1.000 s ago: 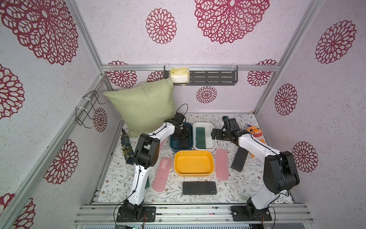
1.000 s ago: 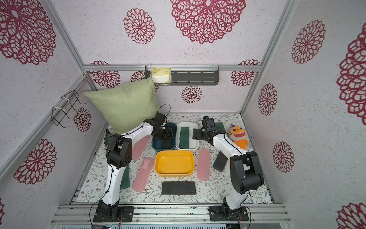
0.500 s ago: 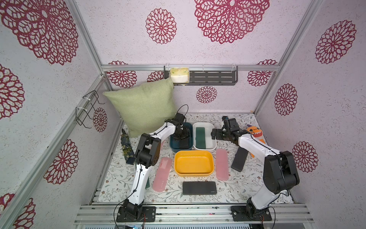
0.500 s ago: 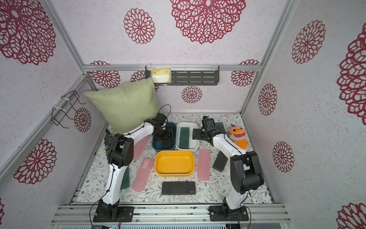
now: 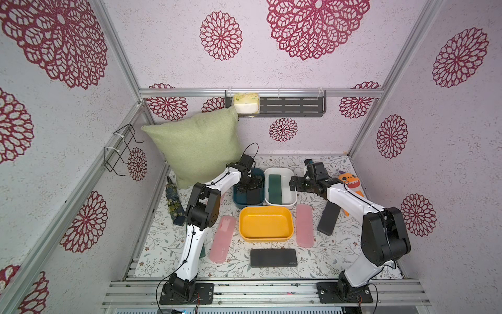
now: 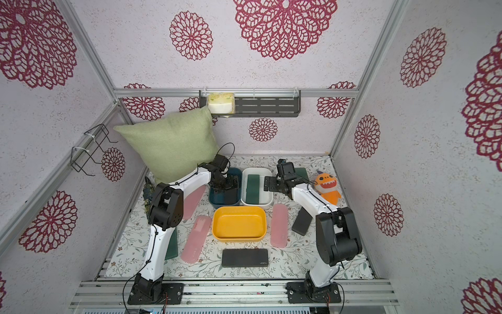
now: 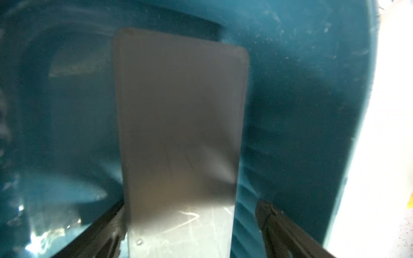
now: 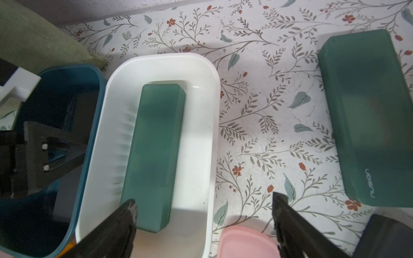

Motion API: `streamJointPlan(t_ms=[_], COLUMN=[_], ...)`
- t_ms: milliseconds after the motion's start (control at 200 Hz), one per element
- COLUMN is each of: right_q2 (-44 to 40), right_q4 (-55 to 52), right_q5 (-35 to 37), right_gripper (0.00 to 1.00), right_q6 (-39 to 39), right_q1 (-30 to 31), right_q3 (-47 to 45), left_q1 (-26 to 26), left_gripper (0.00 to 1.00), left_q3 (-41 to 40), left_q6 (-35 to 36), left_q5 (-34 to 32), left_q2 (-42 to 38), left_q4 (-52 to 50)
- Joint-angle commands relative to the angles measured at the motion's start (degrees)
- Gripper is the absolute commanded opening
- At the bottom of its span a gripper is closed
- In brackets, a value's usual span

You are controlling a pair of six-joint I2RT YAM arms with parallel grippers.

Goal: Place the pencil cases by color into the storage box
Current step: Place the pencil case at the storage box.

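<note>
Nearest on the table (image 5: 160,244) lie a black case (image 5: 273,257) and two pink cases (image 5: 222,238) flanking an empty yellow bin (image 5: 290,231). Farther back, the left tool (image 7: 191,205) reaches into the blue bin (image 7: 301,111), jaws spread around a second black case (image 7: 178,122) lying there, one finger touching its edge. The right tool (image 8: 205,200) hangs open and empty by the white bin (image 8: 201,100), which holds a green case (image 8: 156,156). This drop looks done; next, the left tool should lift clear and fetch another case.
</note>
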Motion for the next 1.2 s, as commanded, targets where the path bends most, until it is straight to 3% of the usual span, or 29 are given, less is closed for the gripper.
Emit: streamJointPlan(t_ms=[0, 610, 1041, 1191], right_q2=[-0.17, -3.51, -9.52, -10.06], right_q4=[0.98, -1.54, -11.66, -11.44], right_q5=[-0.69, 2.95, 12.92, 12.45], right_gripper=[0.97, 0.98, 0.99, 0.99], right_q6=[-0.93, -2.46, -3.25, -2.24], right_q1=[-0.27, -2.07, -6.24, -7.01], right_q3=[-0.68, -1.24, -3.67, -4.66], left_q1=[-0.37, -0.46, -0.45, -0.46], left_gripper=[0.97, 0.99, 0.97, 0.97], left_q3=[0.45, -0.55, -8.12, -9.81], left_q6=[0.88, 2.68, 4.24, 5.66], left_q5=[-0.02, -2.48, -4.30, -3.84], left_q2=[0.72, -7.02, -15.75, -18.55], left_q4=[-0.89, -2.01, 5.81, 8.48])
